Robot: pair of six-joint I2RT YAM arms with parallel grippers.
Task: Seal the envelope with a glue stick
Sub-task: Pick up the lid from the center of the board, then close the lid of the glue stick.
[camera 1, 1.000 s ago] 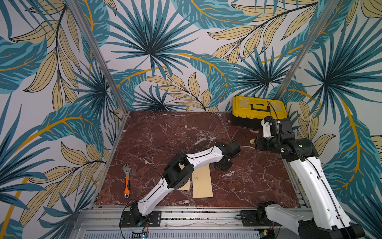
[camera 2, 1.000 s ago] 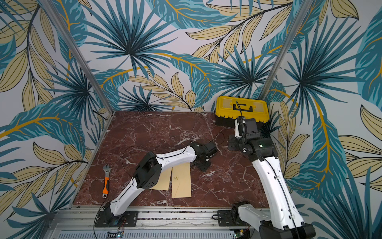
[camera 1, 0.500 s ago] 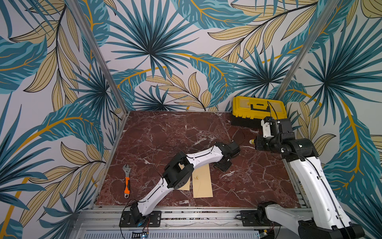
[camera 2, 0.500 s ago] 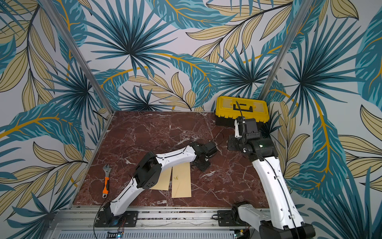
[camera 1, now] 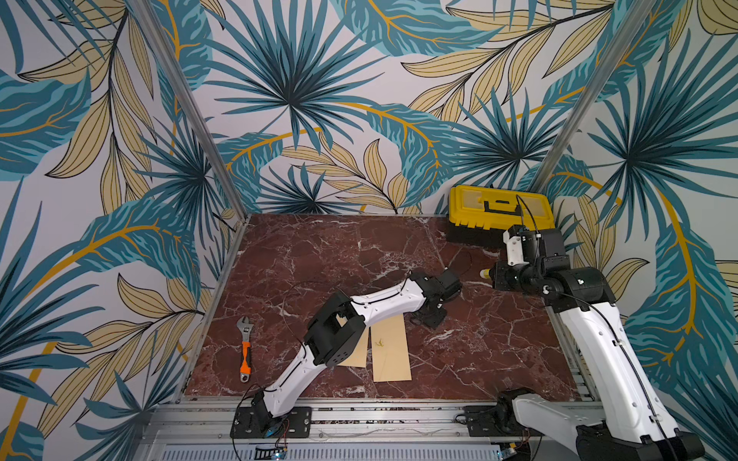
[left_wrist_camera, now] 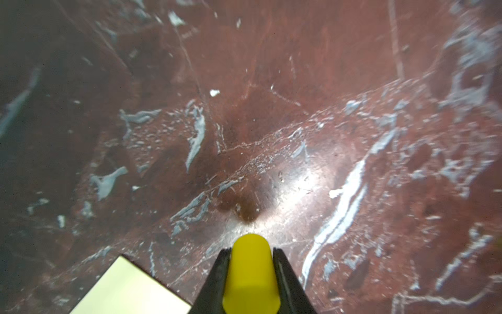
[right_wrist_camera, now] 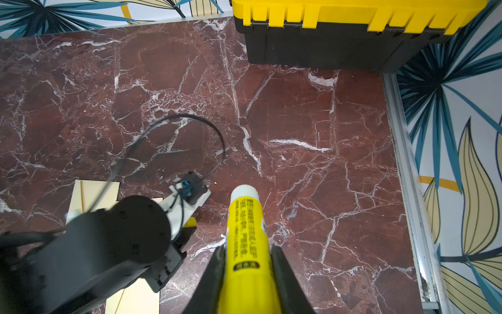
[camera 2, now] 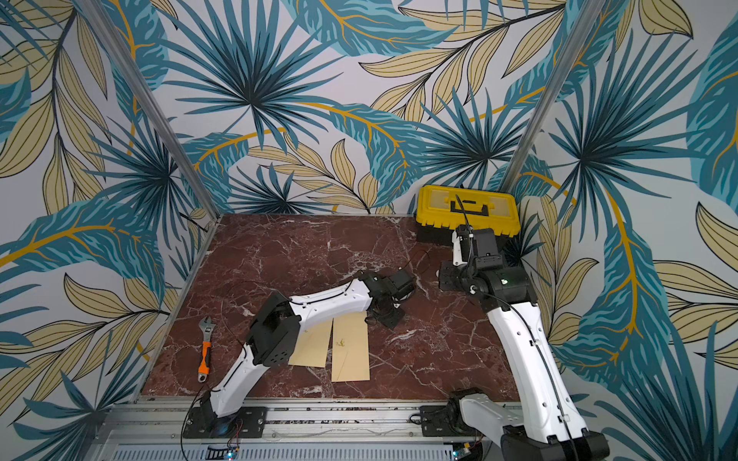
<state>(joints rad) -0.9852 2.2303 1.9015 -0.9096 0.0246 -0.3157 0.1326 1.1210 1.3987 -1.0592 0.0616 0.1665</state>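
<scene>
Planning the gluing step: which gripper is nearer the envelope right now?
Left. The left gripper, holding the cap, is just beyond the far end of the envelope; the right gripper, holding the glue stick, is farther off toward the toolbox.

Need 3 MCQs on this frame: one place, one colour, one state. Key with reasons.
1. Where is the yellow-lidded black plastic toolbox on the red marble table?
A) far right corner
B) near left corner
C) centre

2. What colour is the handle of the steel adjustable wrench?
A) blue
B) orange
C) green

3. What does the right gripper hold?
A) nothing
B) the wrench
C) the small yellow plastic glue stick, uncapped

Key:
1 A: it stands against the back wall by the right post in both top views.
2 B: the orange grip shows in both top views.
3 C: its jaws clamp the stick, white tip bare; the left gripper holds the yellow cap.
</scene>
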